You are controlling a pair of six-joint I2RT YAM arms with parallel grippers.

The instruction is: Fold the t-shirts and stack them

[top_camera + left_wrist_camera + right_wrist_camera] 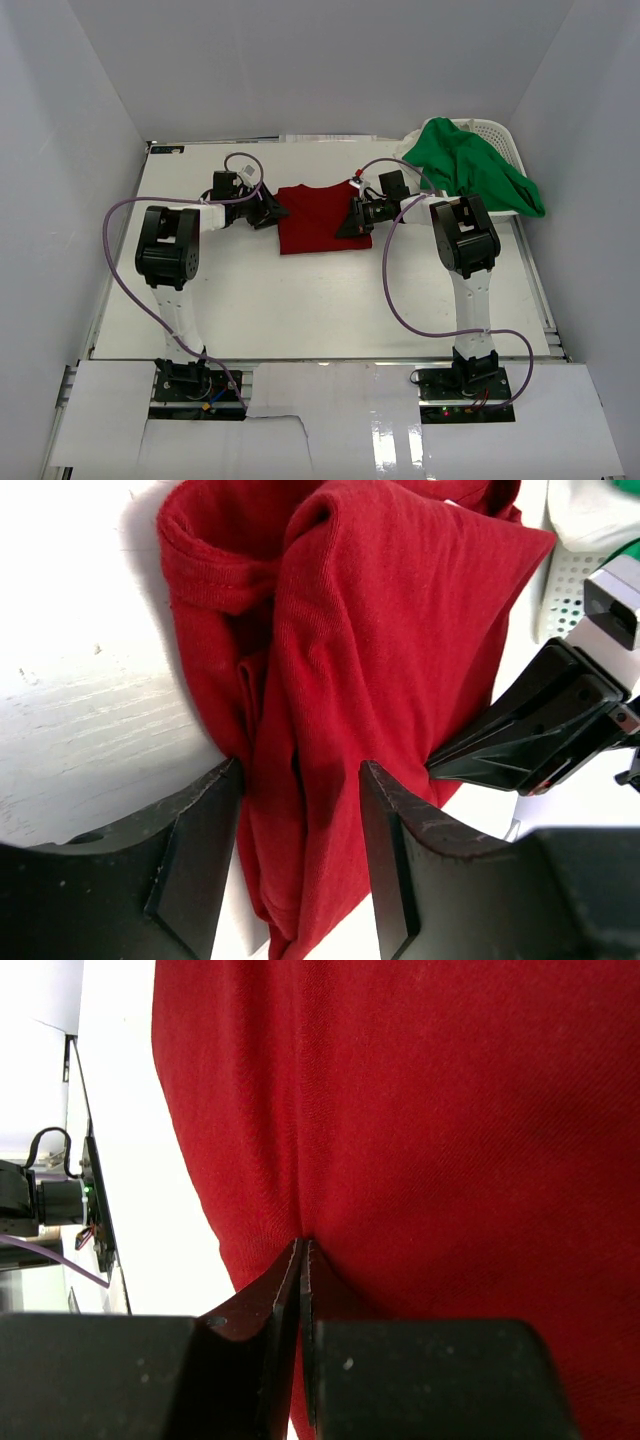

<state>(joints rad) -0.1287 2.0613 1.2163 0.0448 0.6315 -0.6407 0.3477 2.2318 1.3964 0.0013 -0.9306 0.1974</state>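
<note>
I see the red t-shirt (315, 215) lying bunched mid-surface (300, 300). My left hand (300, 770) straddles a fold at its 9 o'clock edge, jaws wide. My right hand (303, 1245) is pinched closed on its 3 o'clock edge. Farther off, at 2 o'clock, the green t-shirt (470, 165) drapes over the white basket (495, 130).

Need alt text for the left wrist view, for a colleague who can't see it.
A bunched red shirt lies on the white table, one fold between the left gripper's parted fingers. The right gripper pinches its opposite edge, shut; a white basket shows at top right.
</note>
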